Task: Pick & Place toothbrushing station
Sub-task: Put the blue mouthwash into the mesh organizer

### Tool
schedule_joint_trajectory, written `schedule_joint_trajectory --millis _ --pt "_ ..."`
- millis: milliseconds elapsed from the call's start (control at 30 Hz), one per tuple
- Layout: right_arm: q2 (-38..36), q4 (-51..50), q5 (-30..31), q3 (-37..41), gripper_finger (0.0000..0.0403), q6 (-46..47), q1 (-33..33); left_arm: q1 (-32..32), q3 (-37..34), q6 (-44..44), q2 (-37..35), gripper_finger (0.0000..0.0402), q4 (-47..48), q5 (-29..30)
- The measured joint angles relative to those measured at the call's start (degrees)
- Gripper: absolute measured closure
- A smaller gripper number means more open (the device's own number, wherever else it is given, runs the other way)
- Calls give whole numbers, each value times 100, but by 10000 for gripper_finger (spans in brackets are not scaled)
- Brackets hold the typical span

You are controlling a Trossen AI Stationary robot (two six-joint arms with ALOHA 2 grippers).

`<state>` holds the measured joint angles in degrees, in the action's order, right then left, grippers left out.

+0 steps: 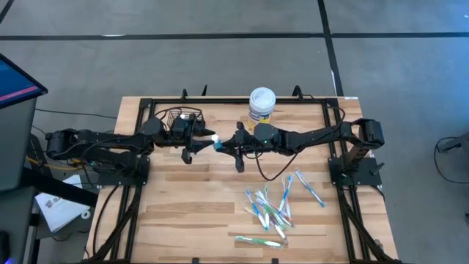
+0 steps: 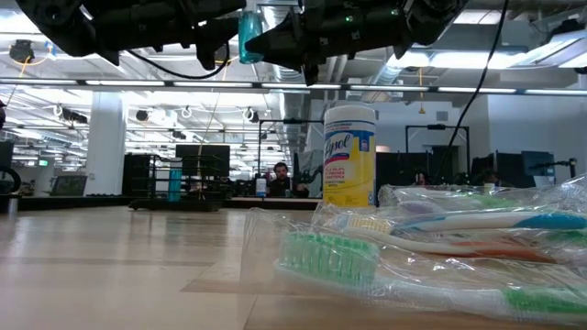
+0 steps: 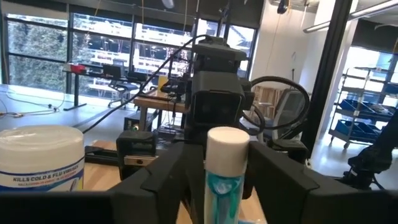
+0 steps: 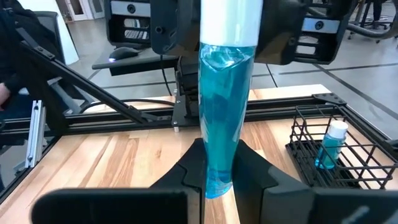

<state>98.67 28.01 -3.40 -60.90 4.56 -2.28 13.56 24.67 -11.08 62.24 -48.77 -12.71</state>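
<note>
Broadly, the wooden worktop (image 1: 183,213) carries everything, and both arms meet above its middle, lifted clear of the boards, which looks like a hand-over in mid-air. Behind them, near the far edge, stands the white-lidded wipes tub (image 1: 261,106), apart from the work and seemingly just parked there. To the left of the tub sits the toothbrushing station (image 1: 181,116), a low black wire basket; the right wrist view shows one small blue bottle with a white cap (image 4: 329,145) already standing upright in it, so the basket is evidently the drop-off point. On the near right of the worktop lies a loose heap of wrapped toothbrushes (image 1: 272,209), untouched and probably waiting their turn. Between the arms hangs a blue tube with a white cap (image 4: 225,106): the right gripper (image 1: 229,145) has its fingers closed on the tube's blue tail end, while the left gripper (image 1: 206,139) has its fingers set either side of the capped end, spread fairly wide; whether they actually press on it I cannot tell.
</note>
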Motion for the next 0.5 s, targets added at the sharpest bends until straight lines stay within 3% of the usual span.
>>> schedule_joint_trajectory --millis 200,500 --pt "0 -15 -9 0 364 -4 2 -50 0 -34 4 195 -9 17" --pt "0 -15 -5 0 364 -1 0 -68 11 107 122 196 -10 4"
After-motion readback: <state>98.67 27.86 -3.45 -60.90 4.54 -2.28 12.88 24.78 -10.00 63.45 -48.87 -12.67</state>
